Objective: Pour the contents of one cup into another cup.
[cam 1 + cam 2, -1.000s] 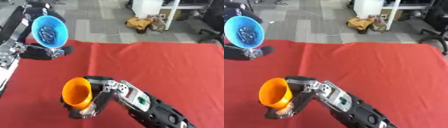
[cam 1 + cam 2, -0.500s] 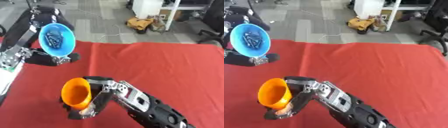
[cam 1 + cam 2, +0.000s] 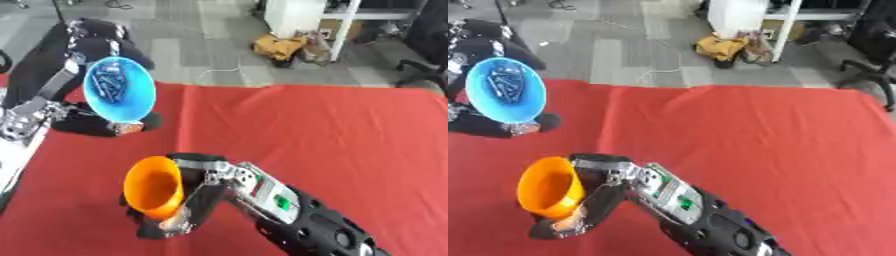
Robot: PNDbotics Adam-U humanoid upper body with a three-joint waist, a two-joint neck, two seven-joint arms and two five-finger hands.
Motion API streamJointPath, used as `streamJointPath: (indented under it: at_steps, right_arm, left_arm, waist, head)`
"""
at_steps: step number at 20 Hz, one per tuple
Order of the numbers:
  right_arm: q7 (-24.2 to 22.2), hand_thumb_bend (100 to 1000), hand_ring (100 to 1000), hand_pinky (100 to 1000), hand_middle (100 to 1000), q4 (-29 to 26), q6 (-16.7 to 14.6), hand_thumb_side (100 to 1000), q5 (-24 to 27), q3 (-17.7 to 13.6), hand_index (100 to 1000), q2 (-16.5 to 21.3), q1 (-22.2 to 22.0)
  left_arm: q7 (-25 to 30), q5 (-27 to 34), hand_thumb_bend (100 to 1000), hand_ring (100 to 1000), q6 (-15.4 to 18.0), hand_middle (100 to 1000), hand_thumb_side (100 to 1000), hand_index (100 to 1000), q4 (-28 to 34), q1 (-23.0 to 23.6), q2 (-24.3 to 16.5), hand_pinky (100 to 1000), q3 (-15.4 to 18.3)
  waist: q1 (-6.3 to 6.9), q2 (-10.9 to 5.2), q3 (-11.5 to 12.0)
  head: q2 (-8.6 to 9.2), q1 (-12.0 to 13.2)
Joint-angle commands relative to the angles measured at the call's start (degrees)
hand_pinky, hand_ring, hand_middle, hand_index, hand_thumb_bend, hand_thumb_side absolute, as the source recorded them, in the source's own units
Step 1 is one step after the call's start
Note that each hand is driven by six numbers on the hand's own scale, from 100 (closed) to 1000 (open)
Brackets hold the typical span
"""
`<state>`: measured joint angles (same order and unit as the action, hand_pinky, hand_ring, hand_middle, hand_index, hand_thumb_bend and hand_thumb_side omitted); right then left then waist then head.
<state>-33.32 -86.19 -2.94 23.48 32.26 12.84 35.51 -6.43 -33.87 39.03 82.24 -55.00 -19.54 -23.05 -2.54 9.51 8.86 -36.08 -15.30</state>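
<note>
Blue cup [image 3: 120, 89], tilted with small dark pieces inside, is held aloft at the far left by the left hand [image 3: 52, 116], fingers curled round its base. Right hand [image 3: 194, 192] clasps the orange cup [image 3: 154, 188] near the red table's [image 3: 332, 135] front edge.

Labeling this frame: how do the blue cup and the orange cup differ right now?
The blue cup holds dark small pieces; the orange cup shows nothing inside. Blue sits higher and farther back in the left hand; orange is low and near, in the right hand. Both are tipped, mouths toward the camera.
</note>
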Motion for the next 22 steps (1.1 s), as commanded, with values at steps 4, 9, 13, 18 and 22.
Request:
streamJointPath:
  at_steps: [4, 9, 13, 18, 22]
  right_arm:
    - [-0.35, 340, 545, 734, 422, -0.32, 0.01, 100, 0.58, -0.25, 675, 0.07, 0.68]
    - [-0.37, 340, 546, 734, 422, -0.22, 0.1, 100, 0.79, -0.28, 674, 0.07, 0.64]
    - [-0.36, 340, 546, 734, 422, -0.42, 0.11, 100, 0.91, -0.28, 675, 0.3, 0.5]
    - [-0.29, 340, 546, 734, 422, -0.68, 0.28, 100, 1.15, -0.27, 675, 0.54, 0.35]
    - [-0.23, 340, 547, 734, 422, -0.74, 0.36, 100, 1.23, -0.28, 675, 0.62, 0.31]
  left_arm:
    - [-1.64, -1.57, 644, 430, 0.64, 412, 100, 640, 1.49, -0.79, -0.36, 486, -0.03]
    - [-2.8, -2.53, 644, 429, 1.13, 411, 100, 641, 1.78, -0.61, -0.57, 487, -0.07]
    - [-3.48, -3.5, 647, 429, 1.48, 411, 100, 640, 1.53, -0.35, -0.59, 487, -0.21]
    - [-4.16, -5.7, 654, 420, 2.46, 379, 100, 642, 1.79, 0.04, -0.69, 492, -0.28]
    - [-5.48, -7.74, 652, 404, 3.14, 351, 100, 643, 2.14, 0.22, -0.83, 495, -0.26]
  waist:
    - [0.31, -0.93, -0.05]
    - [0.32, -0.9, -0.08]
    - [0.35, -0.88, -0.14]
    - [0.42, -0.87, -0.18]
    - [0.49, -0.88, -0.17]
  head:
    - [0.53, -0.2]
    - [0.51, -0.34]
    - [0.5, -0.42]
    - [0.47, -0.51]
    - [0.49, -0.57]
